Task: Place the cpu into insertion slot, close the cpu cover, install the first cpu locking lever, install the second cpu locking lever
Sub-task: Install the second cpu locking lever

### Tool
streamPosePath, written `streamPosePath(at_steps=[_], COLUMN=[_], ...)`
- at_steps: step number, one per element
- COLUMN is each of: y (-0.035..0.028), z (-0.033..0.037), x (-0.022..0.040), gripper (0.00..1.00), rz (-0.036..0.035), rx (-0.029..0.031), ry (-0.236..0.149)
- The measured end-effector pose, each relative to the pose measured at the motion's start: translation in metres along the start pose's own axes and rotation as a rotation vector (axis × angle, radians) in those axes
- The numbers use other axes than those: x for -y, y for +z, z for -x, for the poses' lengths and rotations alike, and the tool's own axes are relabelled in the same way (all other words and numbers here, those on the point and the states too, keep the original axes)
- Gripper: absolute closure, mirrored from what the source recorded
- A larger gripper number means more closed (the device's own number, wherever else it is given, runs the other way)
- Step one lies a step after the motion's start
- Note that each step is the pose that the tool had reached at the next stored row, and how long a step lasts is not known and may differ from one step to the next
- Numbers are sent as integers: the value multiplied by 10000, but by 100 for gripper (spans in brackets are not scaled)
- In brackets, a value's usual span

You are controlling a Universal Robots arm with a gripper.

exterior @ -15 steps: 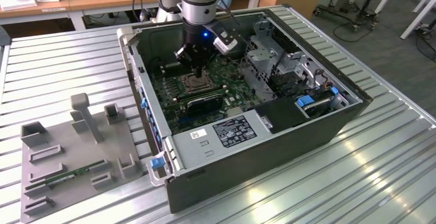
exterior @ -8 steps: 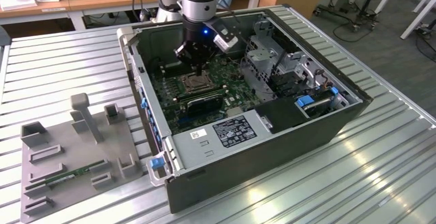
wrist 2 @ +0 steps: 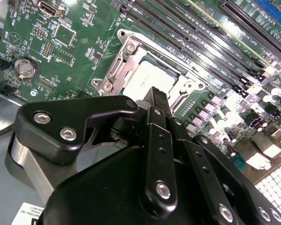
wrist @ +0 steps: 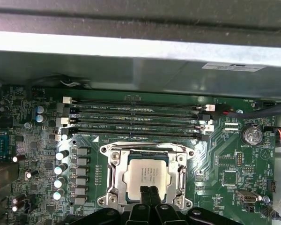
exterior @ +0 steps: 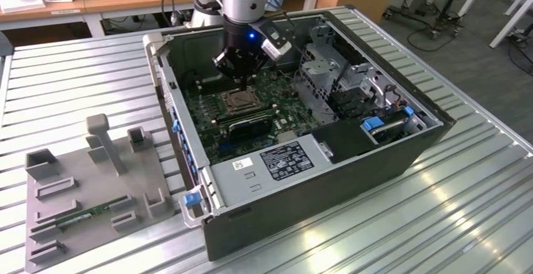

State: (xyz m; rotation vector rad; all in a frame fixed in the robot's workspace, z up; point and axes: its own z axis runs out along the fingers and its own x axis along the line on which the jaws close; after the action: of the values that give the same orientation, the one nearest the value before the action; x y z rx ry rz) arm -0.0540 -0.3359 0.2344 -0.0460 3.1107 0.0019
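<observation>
Gripper (exterior: 242, 82) hangs inside the open computer case (exterior: 400, 155) in the exterior view, directly above the insertion slot (exterior: 236, 102) on the green motherboard (exterior: 279, 102); from this angle we cannot tell how the fingers stand. We also note here a grey fixture tray (exterior: 87, 215) on the ribbed metal table (exterior: 75, 80), well apart from the case toward the exterior view's left, with a long green memory stick (exterior: 87, 215) lying in it. In the second wrist view we see the black gripper (wrist 2: 158, 95) body from behind, and past its tip the cpu (wrist 2: 147, 77) with its silvery face lying flat in the insertion slot (wrist 2: 131, 70). The cpu cover (wrist 2: 126, 51) appears as a silver frame lying down around the chip, with the chip showing through its window. The fingertip sits at the near edge of the chip; whether it touches we cannot tell. A round coin battery (wrist 2: 26, 67) and the long black memory slots (wrist 2: 196, 37) sit on the board on either side of the socket. In the first wrist view the gripper (wrist: 149, 194) fingers (wrist: 144, 196) are pressed together side by side, pinching nothing, their tips over the near edge of the cpu (wrist: 146, 176). This view shows the cpu cover (wrist: 113, 168) as a full square frame around the chip, and the four memory slots (wrist: 138, 119) lying parallel just beyond the socket.
</observation>
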Motion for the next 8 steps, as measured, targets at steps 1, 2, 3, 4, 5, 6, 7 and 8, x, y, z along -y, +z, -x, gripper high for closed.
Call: streamPosePath(at_steps=[1,2,3,4,5,6,7,8], y=[-4,-7,-7,-7,-7,-7,-7,-7], z=[0,0,0,0,0,0,0,0], x=[0,0,0,0,0,0,0,0], gripper=[89,89,89,89,89,89,89,89], rz=[-3,-2,-3,-3,-2,-3,-3,-3], rx=[-1,-1,-1,-2,-1,-2,-2,-2], ry=[0,0,0,-1,0,0,0,0])
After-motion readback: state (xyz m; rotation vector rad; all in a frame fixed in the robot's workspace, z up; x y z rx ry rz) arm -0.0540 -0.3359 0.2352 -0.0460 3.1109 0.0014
